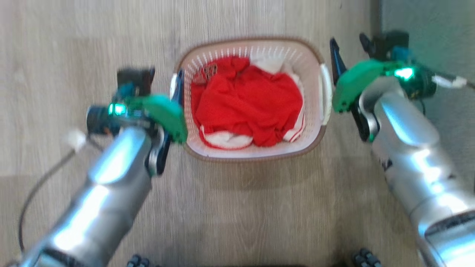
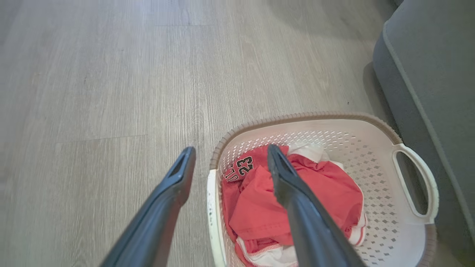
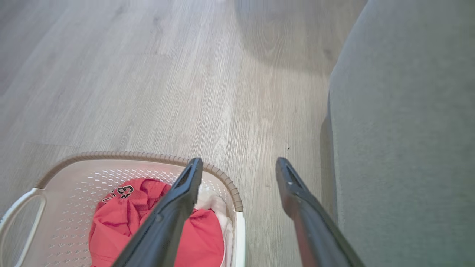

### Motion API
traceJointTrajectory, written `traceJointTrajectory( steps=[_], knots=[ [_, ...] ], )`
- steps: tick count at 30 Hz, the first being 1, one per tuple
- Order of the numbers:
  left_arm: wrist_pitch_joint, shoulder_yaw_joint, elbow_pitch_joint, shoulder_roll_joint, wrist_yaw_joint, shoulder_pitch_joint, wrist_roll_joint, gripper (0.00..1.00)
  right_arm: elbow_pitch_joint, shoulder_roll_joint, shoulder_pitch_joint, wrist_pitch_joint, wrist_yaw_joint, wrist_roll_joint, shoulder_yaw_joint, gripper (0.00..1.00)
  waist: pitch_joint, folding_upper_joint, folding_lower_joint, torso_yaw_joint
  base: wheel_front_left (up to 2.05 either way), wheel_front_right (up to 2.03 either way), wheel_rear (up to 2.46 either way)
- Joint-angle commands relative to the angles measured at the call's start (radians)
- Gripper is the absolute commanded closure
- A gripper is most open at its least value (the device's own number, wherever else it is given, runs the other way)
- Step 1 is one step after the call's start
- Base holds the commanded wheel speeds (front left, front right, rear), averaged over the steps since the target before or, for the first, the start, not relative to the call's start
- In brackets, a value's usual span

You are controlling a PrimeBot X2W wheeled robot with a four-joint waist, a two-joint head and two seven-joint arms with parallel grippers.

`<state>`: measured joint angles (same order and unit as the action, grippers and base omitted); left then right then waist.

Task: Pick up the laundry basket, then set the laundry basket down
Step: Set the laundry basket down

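The laundry basket (image 1: 252,155) stands on the wooden floor, cream-white and perforated, with a brown rim and a white handle on each side. It holds a red garment (image 1: 245,100) printed with "23" and some white cloth. My left gripper (image 1: 167,79) is open at the basket's left handle. In the left wrist view its fingers (image 2: 232,149) straddle the laundry basket's (image 2: 297,118) rim, one over the floor and one over the clothes. My right gripper (image 1: 350,50) is open beside the right handle (image 1: 326,92). In the right wrist view this gripper (image 3: 239,161) has one finger above the laundry basket's (image 3: 130,155) rim and the other over the floor. Neither holds anything.
A grey upholstered piece of furniture (image 1: 426,18) stands close on the right of the basket, seen as a grey side (image 2: 438,74) and a grey wall (image 3: 408,129). Wooden floor (image 1: 74,37) stretches to the left and ahead. The robot's base wheels (image 1: 365,257) show at the bottom edge.
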<state>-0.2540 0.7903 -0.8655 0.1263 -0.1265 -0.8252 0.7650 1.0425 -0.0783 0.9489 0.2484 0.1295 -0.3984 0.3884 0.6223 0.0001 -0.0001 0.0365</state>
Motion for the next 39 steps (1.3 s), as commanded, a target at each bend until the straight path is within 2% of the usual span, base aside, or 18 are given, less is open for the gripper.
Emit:
traceJointTrajectory(
  steps=[1, 10, 16, 24, 39],
  knots=[
    [-0.008, -0.052, 0.044, 0.039, -0.007, 0.039, -0.033, 0.00, -0.042, 0.011, -0.057, 0.013, 0.001, 0.028, -0.012, 0.00, -0.074, -0.0001, 0.0001, -0.008, 0.00, 0.00, 0.00],
    [-0.008, -0.320, 0.314, 0.039, 0.002, 0.313, -0.279, 0.00, -0.277, 0.026, -0.302, 0.013, 0.001, 0.188, -0.172, 0.00, -0.271, -0.0001, 0.0001, -0.014, 0.00, 0.00, 0.00],
    [-0.008, -0.443, 0.463, 0.015, 0.032, 0.474, -0.389, 0.00, -0.436, 0.028, -0.459, 0.013, 0.001, 0.189, -0.202, 0.00, -0.379, -0.0001, 0.0001, -0.006, 0.00, 0.00, 0.00],
    [-0.008, -0.533, 0.611, 0.002, 0.060, 0.642, -0.495, 0.00, -0.620, 0.028, -0.625, 0.013, 0.001, 0.184, -0.232, 0.00, -0.476, -0.0001, 0.0001, 0.004, 0.00, 0.00, 0.00],
    [-0.008, -0.637, 0.744, -0.024, 0.080, 0.839, -0.553, 0.00, -0.862, 0.028, -0.865, 0.013, 0.001, 0.199, -0.264, 0.00, -0.561, -0.0001, 0.0001, 0.007, 0.00, 0.00, 0.00]
  ],
)
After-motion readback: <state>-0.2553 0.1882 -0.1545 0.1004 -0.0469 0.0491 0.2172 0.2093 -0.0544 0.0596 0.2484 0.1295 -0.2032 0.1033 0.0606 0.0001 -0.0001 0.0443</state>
